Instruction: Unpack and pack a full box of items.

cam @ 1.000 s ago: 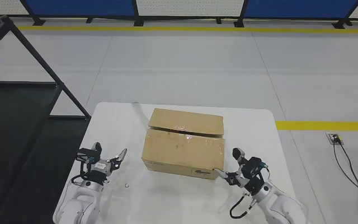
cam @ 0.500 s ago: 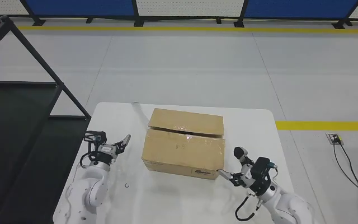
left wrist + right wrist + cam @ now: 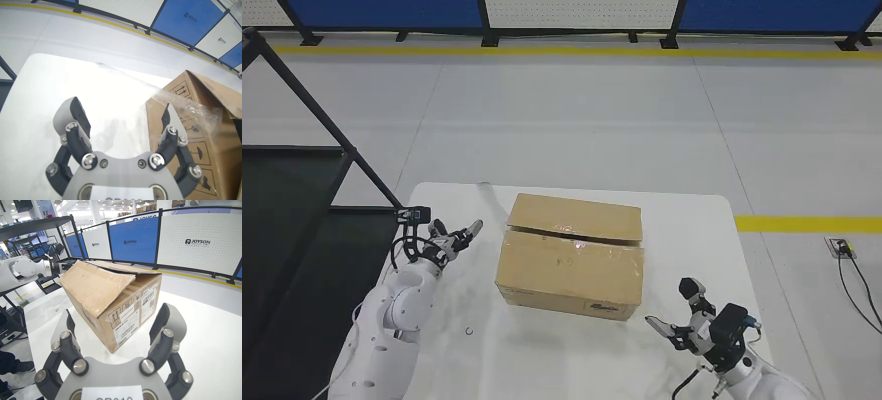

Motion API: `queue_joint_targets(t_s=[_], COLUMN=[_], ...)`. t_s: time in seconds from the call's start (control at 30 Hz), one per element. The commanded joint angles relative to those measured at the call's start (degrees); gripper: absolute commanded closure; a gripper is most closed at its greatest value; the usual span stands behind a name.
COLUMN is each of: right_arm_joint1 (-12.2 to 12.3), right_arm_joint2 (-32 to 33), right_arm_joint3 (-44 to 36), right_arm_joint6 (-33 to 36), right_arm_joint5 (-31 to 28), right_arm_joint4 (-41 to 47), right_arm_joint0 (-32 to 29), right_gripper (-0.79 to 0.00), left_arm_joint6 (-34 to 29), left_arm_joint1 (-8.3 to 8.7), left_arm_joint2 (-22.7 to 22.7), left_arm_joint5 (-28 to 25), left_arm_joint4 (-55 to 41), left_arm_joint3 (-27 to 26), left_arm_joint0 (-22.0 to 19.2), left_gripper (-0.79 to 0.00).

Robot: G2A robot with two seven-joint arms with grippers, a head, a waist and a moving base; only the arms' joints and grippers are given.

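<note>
Cardboard box still closed; my left gripper advanced beside it, right gripper backed off, both jaws wide, empty.

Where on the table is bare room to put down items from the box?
Bare: the table in front of the box, up to the near edge, and the strip right of the box. Crowded: left of the box, with the left gripper and loose tape.
</note>
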Motion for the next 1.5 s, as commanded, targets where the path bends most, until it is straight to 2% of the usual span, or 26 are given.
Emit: queue_joint_targets(t_s=[0.0, 0.1, 0.2, 0.3, 0.47, 0.57, 0.9, 1.03, 1.1, 1.17, 1.37, 1.47], right_arm_joint1=[0.0, 0.0, 0.0, 0.0, 0.0, 0.0, 0.0, 0.0, 0.0, 0.0, 0.0, 0.0], right_arm_joint2=[0.0, 0.0, -0.6, -1.0, -1.0, -0.7, -1.0, -1.8, -2.1, -2.3, -2.5, -2.3], right_arm_joint3=[0.0, 0.0, -0.9, -1.1, -0.9, -0.6, -0.1, 0.1, 0.2, 0.6, 1.0, 0.7], right_arm_joint6=[0.0, 0.0, 0.7, 0.5, -0.3, -0.8, -0.7, -0.1, 0.2, 0.4, 0.4, 0.2], right_arm_joint5=[0.0, 0.0, 0.9, 1.1, 1.7, 1.8, 2.4, 2.3, 2.5, 2.7, 3.0, 3.4], right_arm_joint4=[0.0, 0.0, -0.5, -1.0, -1.6, -1.4, -0.9, -1.1, -1.3, -1.2, -1.2, -1.2], right_arm_joint0=[0.0, 0.0, -0.1, -0.3, -1.0, -1.6, -2.3, -1.5, -1.3, -1.0, -0.9, -1.4], right_gripper=[-0.785, -0.785, -0.785, -0.785, -0.785, -0.785, -0.785, -0.785, -0.785, -0.785, -0.785, -0.785], left_arm_joint6=[-2.2, -9.5, -18.3, -28.4, -35.0, -39.6, -39.6, -32.9, -32.2, -27.5, -20.0, -18.3], left_arm_joint1=[-0.24, -0.54, -0.94, -1.21, -1.56, -1.82, -1.82, -2.48, -3.02, -3.5, -5.56, -6.46], left_arm_joint2=[-0.2, -1.3, -1.9, -3.5, -4.4, -3.6, -3.6, -1.9, -0.9, 0.5, 2.9, 4.0], left_arm_joint5=[0.1, 1.4, 1.7, 1.2, 1.6, 4.1, 4.1, 5.5, 6.5, 5.4, 2.5, 0.7], left_arm_joint4=[-5.1, -16.3, -29.2, -44.6, -57.0, -61.1, -61.1, -61.1, -63.2, -62.1, -68.0, -70.2], left_arm_joint3=[0.1, 1.5, 5.7, 13.5, 26.8, 33.4, 33.4, 31.5, 31.6, 32.0, 36.5, 39.3], left_arm_joint0=[0.4, -1.6, -4.9, -9.7, -17.2, -21.0, -21.0, -19.5, -19.4, -19.5, -21.9, -23.6], left_gripper=[-0.785, -0.785, -0.785, -0.785, -0.785, -0.785, -0.785, -0.785, -0.785, -0.785, -0.785, -0.785])
